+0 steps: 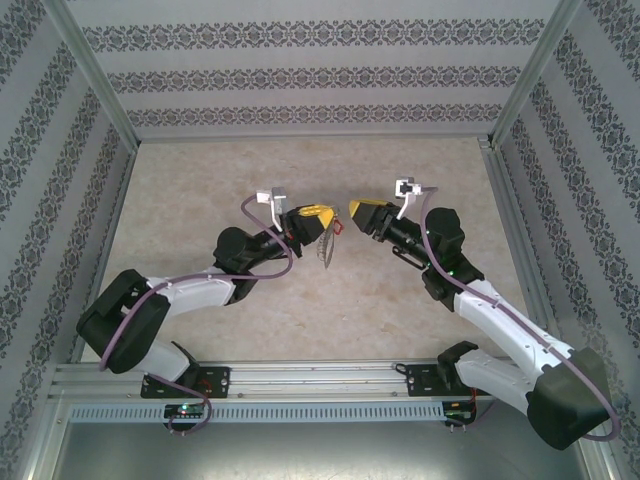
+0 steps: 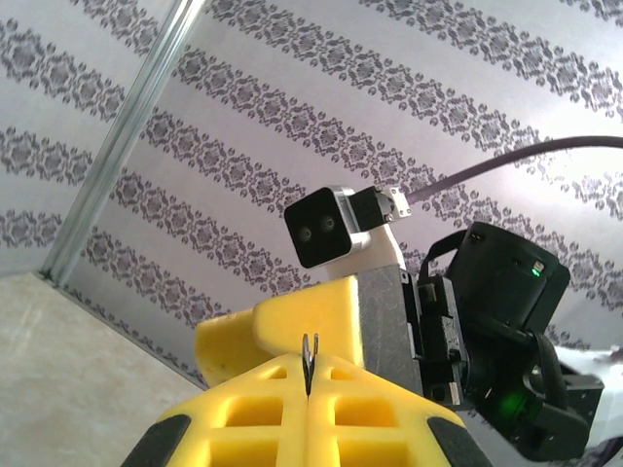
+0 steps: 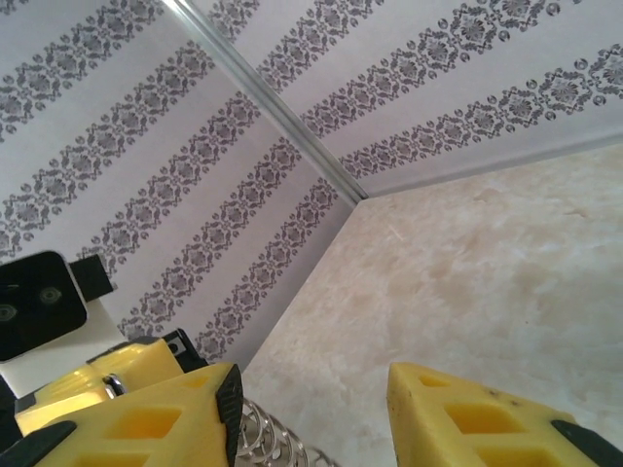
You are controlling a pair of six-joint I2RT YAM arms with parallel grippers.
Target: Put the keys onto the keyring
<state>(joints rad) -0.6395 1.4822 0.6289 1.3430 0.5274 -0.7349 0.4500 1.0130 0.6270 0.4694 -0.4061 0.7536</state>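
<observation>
L gripper (image 1: 322, 216) jaws clamped on keyring (image 1: 326, 247), ring hanging below it over table (image 1: 200, 200) centre. R gripper (image 1: 356, 210) jaws apart, just beside. Red key tag (image 1: 340, 228) between the two.

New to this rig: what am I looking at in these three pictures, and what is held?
Two robot arms are bolted at the near edge of the table, each ending in a yellow two-finger gripper. One picture looks down from above and behind; the other two come from wrist cameras. The left gripper is shut on a thin metal edge, apparently the keyring, hanging over the table. The right gripper is open, just beside it. A small red tag shows between them; what holds it is unclear.
</observation>
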